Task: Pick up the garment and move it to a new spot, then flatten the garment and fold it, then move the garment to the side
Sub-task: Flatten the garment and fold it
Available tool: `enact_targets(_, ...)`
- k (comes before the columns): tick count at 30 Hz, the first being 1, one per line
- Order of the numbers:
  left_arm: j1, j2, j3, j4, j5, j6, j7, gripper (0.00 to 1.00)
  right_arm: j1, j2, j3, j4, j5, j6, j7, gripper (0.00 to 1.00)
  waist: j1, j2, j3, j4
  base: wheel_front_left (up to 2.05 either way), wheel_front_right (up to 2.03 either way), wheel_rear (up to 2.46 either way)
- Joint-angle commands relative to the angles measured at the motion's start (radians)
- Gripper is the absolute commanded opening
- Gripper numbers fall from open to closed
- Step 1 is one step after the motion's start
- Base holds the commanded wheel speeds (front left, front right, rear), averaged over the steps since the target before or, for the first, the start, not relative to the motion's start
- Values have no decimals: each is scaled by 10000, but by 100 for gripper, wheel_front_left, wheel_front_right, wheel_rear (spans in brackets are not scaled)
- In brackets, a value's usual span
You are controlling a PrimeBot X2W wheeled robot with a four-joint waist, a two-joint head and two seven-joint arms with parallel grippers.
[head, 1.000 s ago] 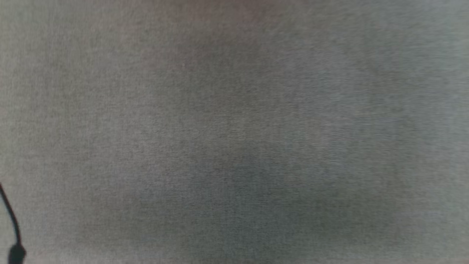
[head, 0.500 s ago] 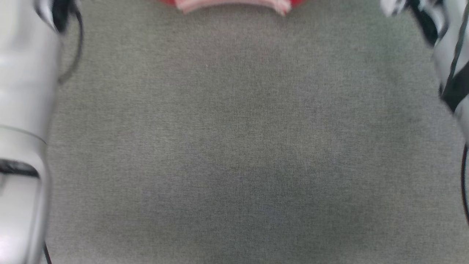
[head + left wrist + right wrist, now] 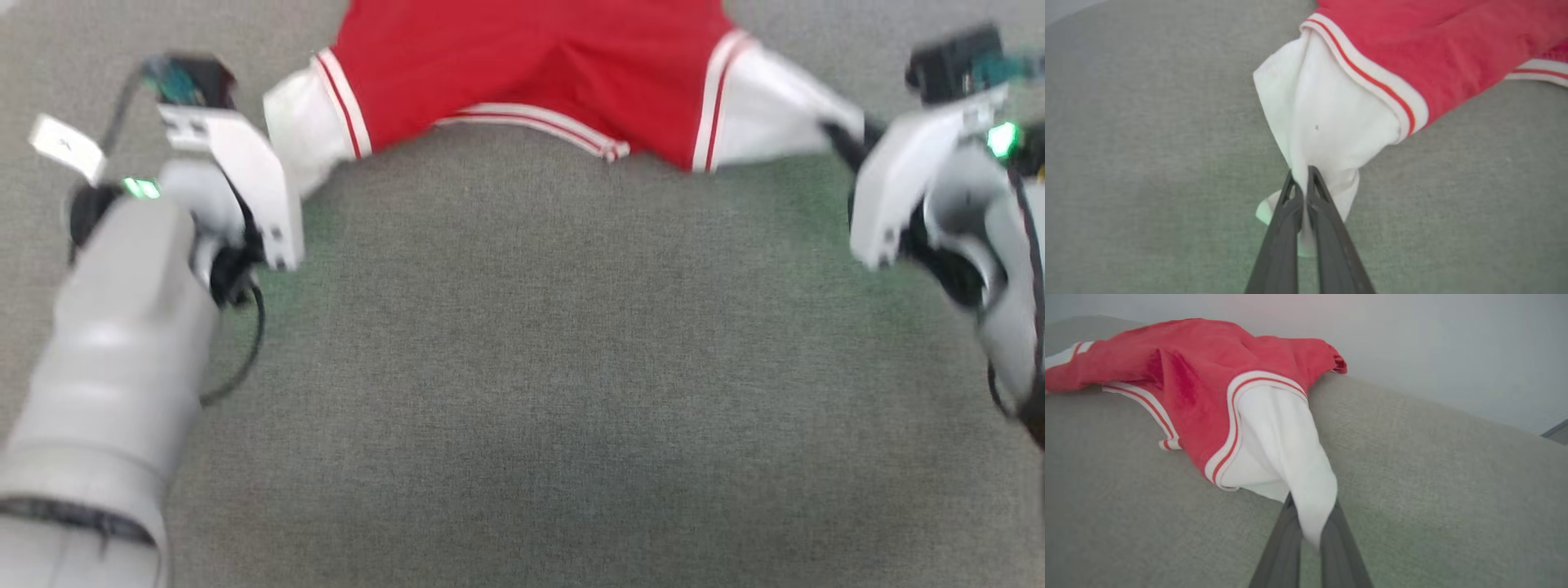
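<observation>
— Item one: garment?
— I log the garment [image 3: 531, 73] at twelve o'clock in head view, on the grey fabric surface [image 3: 522, 367].
— Item two: pincers?
— My left gripper [image 3: 1302, 179], ten o'clock, is clamped tight on one white end panel. My right gripper [image 3: 1310, 522], two o'clock, is pinched closed on the other white panel.

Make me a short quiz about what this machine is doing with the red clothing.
1. Which part of the red garment do the left jaws pinch? A) its red middle B) a white end panel C) nothing
2. True or false: the right jaws hang open above the grey fabric surface.
3. Fill in: the garment is pinched at ___ ends.
Key: 1 B. 2 False: they are shut on the other white end panel. 3 Two.
</observation>
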Motion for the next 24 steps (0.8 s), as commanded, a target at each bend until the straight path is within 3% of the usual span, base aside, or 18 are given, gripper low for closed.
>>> enact_targets(1,501,106,-8,-303,-79,31,112,0,502,-218,36,-459,172,-2,168,0,0,0,-164,-8,0,0,0)
enact_targets(8,3350,827,152,-3453,-542,879,1372,0,3008,-1411,-233,-2915,883,-2,1552,0,0,0,-598,-52,0,0,0)
enact_targets(18,8777,2939,1051,-11841,-1304,4353,4487,0,6320,-2524,-1520,-5657,1266,-2,3803,0,0,0,-763,-122,0,0,0)
enact_targets(21,9969,3366,1194,-13332,-1361,5191,5125,0,7254,-2623,-1878,-6334,1390,-2,4509,0,0,0,-752,-110,0,0,0)
enact_targets(24,10563,3568,1209,-13934,-1354,5577,5430,0,7860,-2695,-2150,-6670,1388,-2,4946,0,0,0,-729,-88,0,0,0)
